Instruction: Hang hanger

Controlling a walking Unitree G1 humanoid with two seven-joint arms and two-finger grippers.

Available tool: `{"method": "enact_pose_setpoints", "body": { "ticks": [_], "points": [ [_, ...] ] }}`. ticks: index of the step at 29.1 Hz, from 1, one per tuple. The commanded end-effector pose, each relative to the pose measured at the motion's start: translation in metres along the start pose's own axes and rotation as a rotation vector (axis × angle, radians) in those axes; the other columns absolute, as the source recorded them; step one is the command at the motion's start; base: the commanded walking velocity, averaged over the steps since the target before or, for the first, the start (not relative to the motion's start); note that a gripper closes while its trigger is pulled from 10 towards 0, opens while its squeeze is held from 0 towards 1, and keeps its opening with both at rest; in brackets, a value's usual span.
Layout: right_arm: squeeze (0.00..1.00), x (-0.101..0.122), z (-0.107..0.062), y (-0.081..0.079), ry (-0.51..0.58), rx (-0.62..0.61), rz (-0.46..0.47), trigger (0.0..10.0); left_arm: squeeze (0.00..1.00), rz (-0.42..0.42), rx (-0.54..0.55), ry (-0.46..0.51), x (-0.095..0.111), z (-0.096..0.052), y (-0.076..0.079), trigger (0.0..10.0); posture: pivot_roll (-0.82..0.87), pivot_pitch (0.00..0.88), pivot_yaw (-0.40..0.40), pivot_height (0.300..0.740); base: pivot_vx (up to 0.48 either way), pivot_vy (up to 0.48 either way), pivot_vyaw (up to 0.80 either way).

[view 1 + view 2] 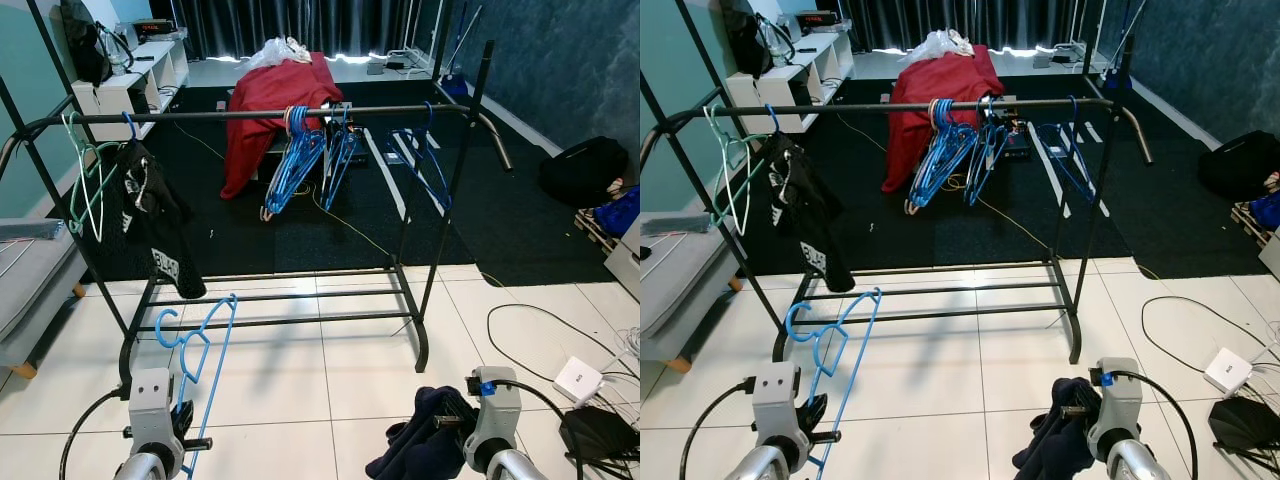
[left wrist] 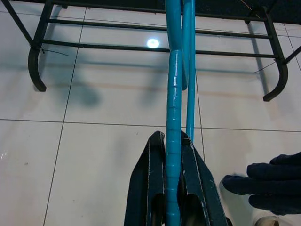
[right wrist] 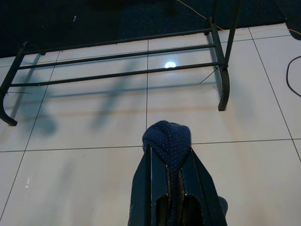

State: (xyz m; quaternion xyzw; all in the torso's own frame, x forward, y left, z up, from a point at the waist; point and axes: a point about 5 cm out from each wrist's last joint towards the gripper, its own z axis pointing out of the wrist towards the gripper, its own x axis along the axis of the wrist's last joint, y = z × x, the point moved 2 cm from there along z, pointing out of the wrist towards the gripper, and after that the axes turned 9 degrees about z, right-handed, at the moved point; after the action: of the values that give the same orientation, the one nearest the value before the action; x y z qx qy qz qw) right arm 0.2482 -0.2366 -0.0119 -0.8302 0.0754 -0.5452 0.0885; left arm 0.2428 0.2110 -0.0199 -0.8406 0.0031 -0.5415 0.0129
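Low in the frame, left of centre, the left gripper (image 2: 173,188) has its two black fingers pinched tight on the shaft of a blue hanger (image 1: 200,345), and that hanger stands up from the grip turned on its side with its hook out to the left, so the hook does not look ready to go over a bar. Across at the lower right, the right gripper (image 3: 171,188) is clamped on a bunched dark blue knitted garment (image 1: 420,445), which droops toward the white tiles, apparently held aside while the hanger gets placed. Straight ahead, filling the middle of the frame, stands the black clothes rack (image 1: 425,300); its top rail (image 1: 220,115) already carries a cluster of blue hangers (image 1: 300,160) at centre, a green hanger (image 1: 85,175) at far left and a black shirt (image 1: 155,215) beside it. There looks to be free rail between shirt and cluster, a likely target, but the hanger sits well below it.
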Motion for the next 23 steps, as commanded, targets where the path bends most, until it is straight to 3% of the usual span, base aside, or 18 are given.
{"method": "enact_pose_setpoints", "body": {
  "ticks": [1,23],
  "points": [
    [0.00,0.0017,0.0004,-0.0009,0.011,0.000,0.005,10.0,0.00,0.017,0.009,-0.004,-0.0005,-0.0004,-0.0079,10.0,0.02,0.022,0.012,0.735,0.000,0.000,0.00],
    [0.00,0.0019,0.0006,-0.0011,0.012,0.000,0.005,10.0,0.00,0.017,0.011,-0.002,0.0001,-0.0005,-0.0086,10.0,0.02,0.027,0.011,0.735,0.000,0.000,0.00]
  ]
}}
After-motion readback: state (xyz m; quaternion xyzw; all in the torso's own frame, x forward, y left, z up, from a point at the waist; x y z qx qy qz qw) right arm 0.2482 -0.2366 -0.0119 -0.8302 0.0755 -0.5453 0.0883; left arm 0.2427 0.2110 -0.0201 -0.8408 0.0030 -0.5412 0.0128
